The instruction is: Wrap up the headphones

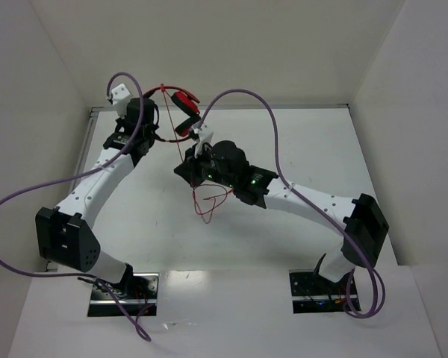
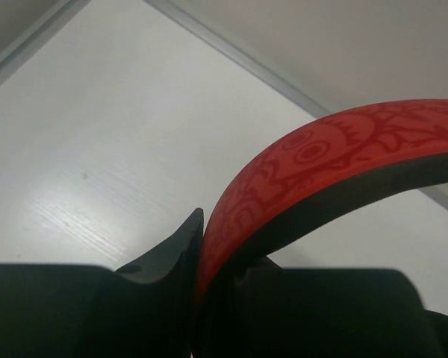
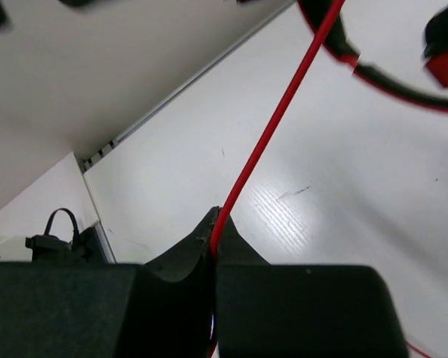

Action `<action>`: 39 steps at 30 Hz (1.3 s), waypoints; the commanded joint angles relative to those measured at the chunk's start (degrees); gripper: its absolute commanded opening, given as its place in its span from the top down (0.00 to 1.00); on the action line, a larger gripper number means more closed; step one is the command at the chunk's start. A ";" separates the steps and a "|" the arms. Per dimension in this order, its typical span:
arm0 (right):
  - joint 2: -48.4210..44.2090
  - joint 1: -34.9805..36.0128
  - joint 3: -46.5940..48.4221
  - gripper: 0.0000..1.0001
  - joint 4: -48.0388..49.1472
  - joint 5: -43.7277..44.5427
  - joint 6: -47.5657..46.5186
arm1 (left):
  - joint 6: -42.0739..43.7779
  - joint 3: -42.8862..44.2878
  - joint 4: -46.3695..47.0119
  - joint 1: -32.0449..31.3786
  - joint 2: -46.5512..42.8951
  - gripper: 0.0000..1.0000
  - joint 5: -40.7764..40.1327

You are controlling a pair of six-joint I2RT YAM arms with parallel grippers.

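**Top external view.** The left arm [image 1: 104, 175] reaches toward the far left of the counter [image 1: 313, 142]. Its jaws are closed on the headband [image 1: 172, 88] of the headphones [image 1: 185, 99], which are held raised above the counter. The ear cups sit just to the right of these jaws. This hold is not a fixed anchor: the left arm is moving the headphones while it holds them. The right arm [image 1: 306, 201] sets its jaws near the lower ear cup [image 1: 183, 125], on its near side. A slack loop of the thin red cable [image 1: 209, 203] lies on the near side of the right jaws. The purple robot cables [image 1: 261, 101] arch over both arms and are not part of the work.

**Left wrist view.** The left jaws are clamped on the headband [image 2: 321, 160]. Both fingers bear on its sides and no gap is visible. The red patterned band rises from between the jaws and curves off to the right, above the counter.

**Right wrist view.** The right jaws are fully closed and pinch the cable [image 3: 272, 123] at their tips. The cable runs straight and taut from the tips, up and forward, and crosses the headband at the top of the view. Its far end is out of frame. Keeping the cable under tension is judged to let the right arm guide it around the headphones without loose turns. The number of turns already laid cannot be determined.
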 commanded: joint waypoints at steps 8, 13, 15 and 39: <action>-2.72 2.30 -8.96 0.99 10.30 12.61 4.44 | -3.77 12.13 7.88 0.61 -3.86 1.00 10.47; -3.00 2.30 -13.20 0.99 18.22 14.91 5.59 | -6.57 13.71 7.26 0.61 -7.29 1.00 17.33; -1.85 2.30 -12.42 0.99 19.72 17.01 5.07 | -8.50 13.71 5.86 0.61 -8.87 1.00 21.36; 9.93 2.30 -8.46 0.99 28.69 19.54 7.53 | -16.86 7.56 5.77 0.61 -17.23 1.00 28.76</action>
